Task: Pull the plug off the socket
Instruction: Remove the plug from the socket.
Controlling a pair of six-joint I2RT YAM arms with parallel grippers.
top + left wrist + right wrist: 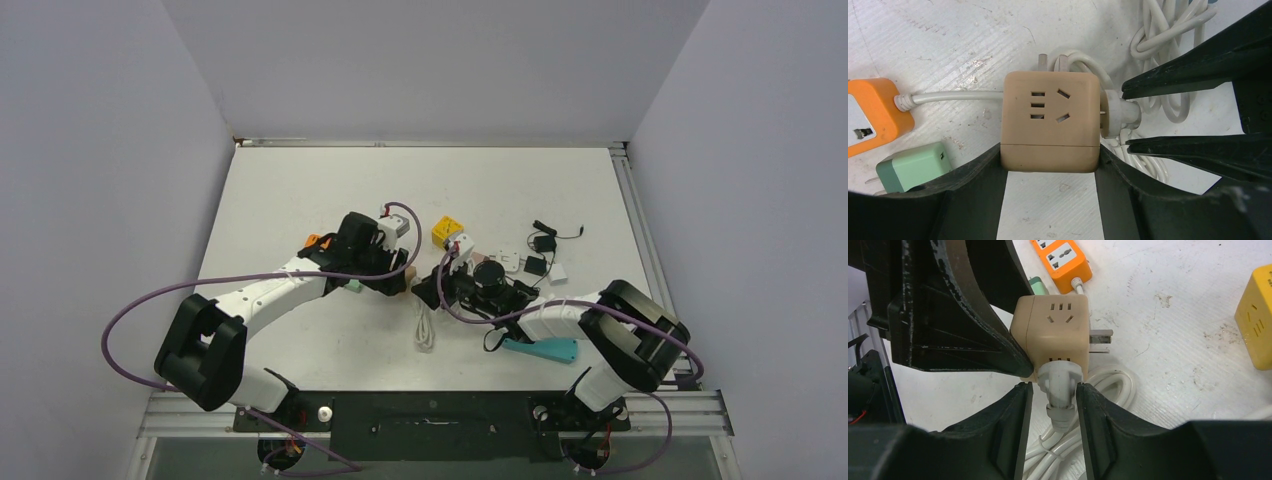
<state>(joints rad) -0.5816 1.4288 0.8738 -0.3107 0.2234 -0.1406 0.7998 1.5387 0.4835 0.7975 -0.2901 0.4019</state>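
The left gripper point(1050, 172) clamps the tan cube socket point(1050, 122) on the counter point(300, 190). The right gripper point(1054, 400) is open around the white plug point(1060, 385), which sits partly inserted in the socket's side, prongs exposed.

White plug point(1060, 385) seated in beige cube socket point(1055, 332); cord coiled.

Plain pale grey walls point(430, 60) close in on three sides. The white table point(300, 190) is scuffed and faintly ribbed, with a metal rail point(640, 210) along its right edge.
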